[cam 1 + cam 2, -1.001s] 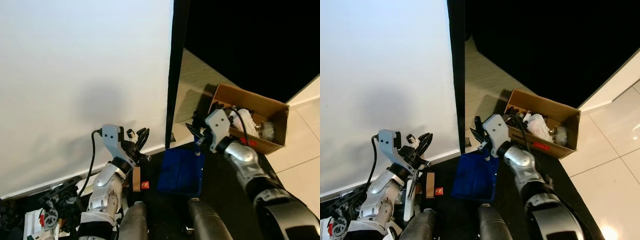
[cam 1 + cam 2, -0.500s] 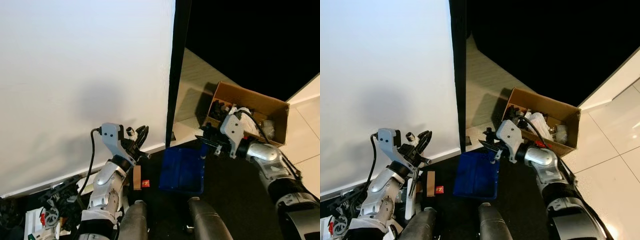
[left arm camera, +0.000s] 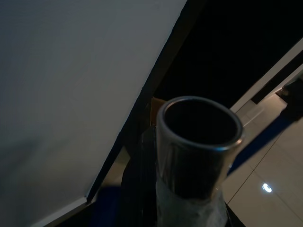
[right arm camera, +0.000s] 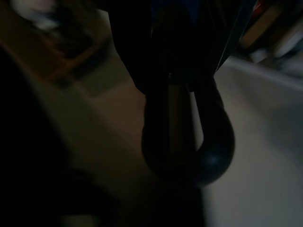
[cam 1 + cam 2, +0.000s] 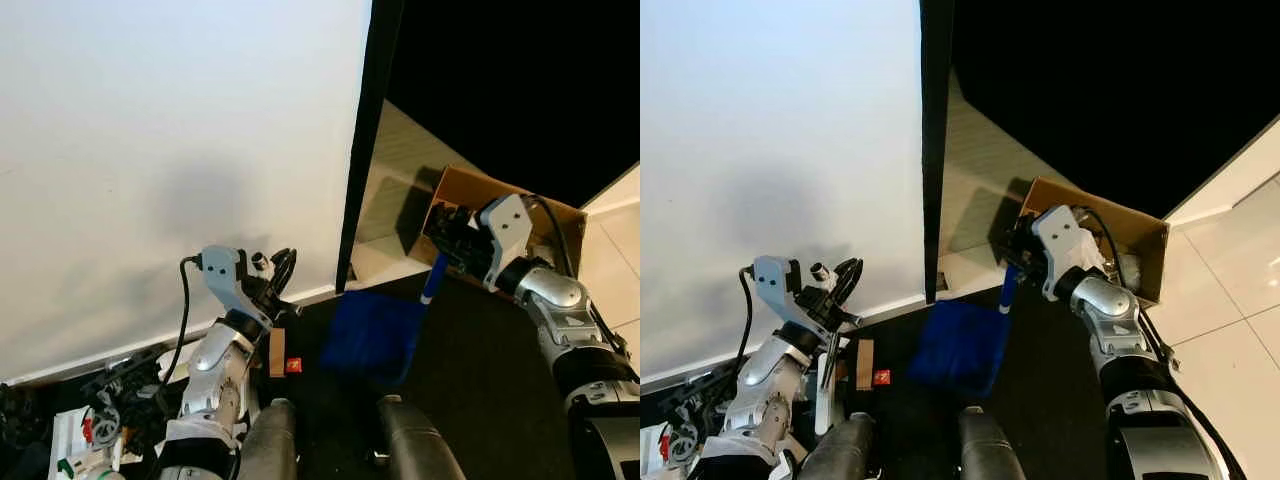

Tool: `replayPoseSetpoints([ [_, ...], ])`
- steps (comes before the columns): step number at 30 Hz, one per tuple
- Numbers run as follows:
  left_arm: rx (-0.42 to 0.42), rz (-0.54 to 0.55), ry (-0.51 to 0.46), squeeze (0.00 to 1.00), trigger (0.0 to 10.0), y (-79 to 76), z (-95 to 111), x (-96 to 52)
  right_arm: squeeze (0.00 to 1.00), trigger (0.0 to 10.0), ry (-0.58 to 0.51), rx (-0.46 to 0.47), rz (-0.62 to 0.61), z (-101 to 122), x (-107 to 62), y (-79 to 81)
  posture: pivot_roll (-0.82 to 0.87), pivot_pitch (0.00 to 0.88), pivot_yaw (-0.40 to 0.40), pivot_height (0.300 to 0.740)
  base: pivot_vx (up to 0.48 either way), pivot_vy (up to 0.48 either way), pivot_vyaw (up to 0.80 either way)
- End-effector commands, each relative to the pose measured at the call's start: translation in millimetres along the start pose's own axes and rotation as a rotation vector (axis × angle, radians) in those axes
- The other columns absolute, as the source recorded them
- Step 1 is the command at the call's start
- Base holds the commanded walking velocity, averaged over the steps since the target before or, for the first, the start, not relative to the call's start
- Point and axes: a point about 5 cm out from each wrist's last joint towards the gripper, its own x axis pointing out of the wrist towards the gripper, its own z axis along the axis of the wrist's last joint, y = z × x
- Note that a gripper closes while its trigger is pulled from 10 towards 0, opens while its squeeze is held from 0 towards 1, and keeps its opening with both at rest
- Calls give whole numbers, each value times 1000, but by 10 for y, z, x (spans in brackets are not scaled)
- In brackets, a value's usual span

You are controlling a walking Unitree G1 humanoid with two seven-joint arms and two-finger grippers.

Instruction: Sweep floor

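The right pincer [image 5: 452,238], closed on the blue dustpan's handle [image 5: 432,280], tilts the dustpan [image 5: 372,333] toward the cardboard box [image 5: 1140,232], likely to empty it, while the left pincer [image 5: 278,275] grips the upright broom pole [image 3: 198,142] against the wall.

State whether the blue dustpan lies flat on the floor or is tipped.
Tipped: the right end effector holds the handle high, so the blue dustpan hangs tilted beside the cardboard box.

Both grippers [image 5: 283,268] [image 5: 447,232] raised, clamped shut
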Motion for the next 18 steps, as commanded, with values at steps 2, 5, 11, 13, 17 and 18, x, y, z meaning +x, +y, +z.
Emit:
replayPoseSetpoints([
  [2,-40,29,63,0,10000,5,-161,-81,0,10000,-62,-19,-157,181,42,-147,-17,174,-20,740,0,0,0],
  [5,-37,30,64,0,10000,16,-157,-79,0,10000,-92,-10,-231,264,72,-181,-13,173,-14,740,0,0,0],
  [11,-32,32,66,0,10000,29,-159,-93,0,10000,-103,-134,-124,448,49,-196,-19,171,-12,740,0,0,0],
  [13,-32,31,67,0,10000,29,-160,-91,0,10000,-89,-159,-82,461,33,-206,-23,173,-12,740,0,0,0],
  [17,-33,30,69,0,10000,27,-163,-82,0,10000,-51,-230,46,496,-14,-212,-27,172,-12,740,0,0,0],
  [18,-34,28,70,0,10000,22,-167,-70,0,10000,-12,-306,157,533,-59,-213,-32,170,-13,740,0,0,0],
])
